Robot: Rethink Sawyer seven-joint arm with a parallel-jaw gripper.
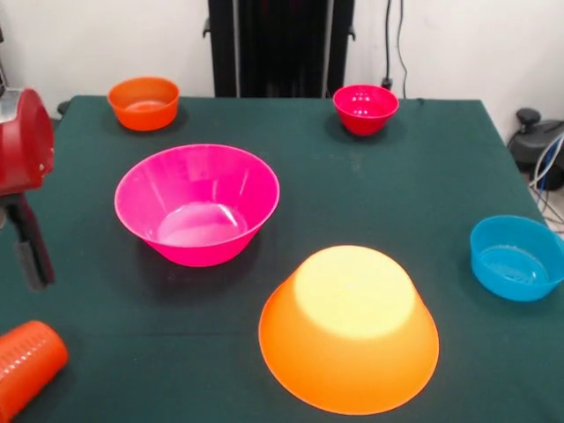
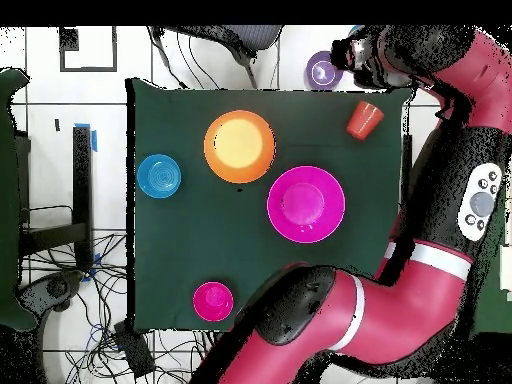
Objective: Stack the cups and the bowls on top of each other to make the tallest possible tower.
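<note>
The desk (image 1: 264, 123) is covered with a dark green cloth and carries several plastic pieces, all apart from each other. The large orange bowl (image 1: 349, 328) stands with its rim down near the front edge in the front view, and nothing is on top of it. Just behind it and to the left, the large pink bowl (image 1: 197, 203) stands upright and is empty. The small orange bowl (image 1: 144, 102) is at the far left corner and the small red bowl (image 1: 365, 108) is at the far side, near the black pedestal (image 1: 280, 46). The blue bowl (image 1: 515, 257) sits upright at the right edge.

The orange-red cup (image 1: 26, 363) lies on its side at the front left corner of the desk; in the overhead view the same cup (image 2: 364, 119) is near the upper right corner of the cloth.

The red arm (image 1: 22, 141) enters the front view at the left edge, and a dark part hangs below it, above the cup. In the overhead view the arm (image 2: 440, 270) bends around the right side of the desk and ends near a purple bowl (image 2: 323, 70), which is outside the cloth. The pincer (image 1: 32, 251) is spread. It does not touch the cup.
</note>
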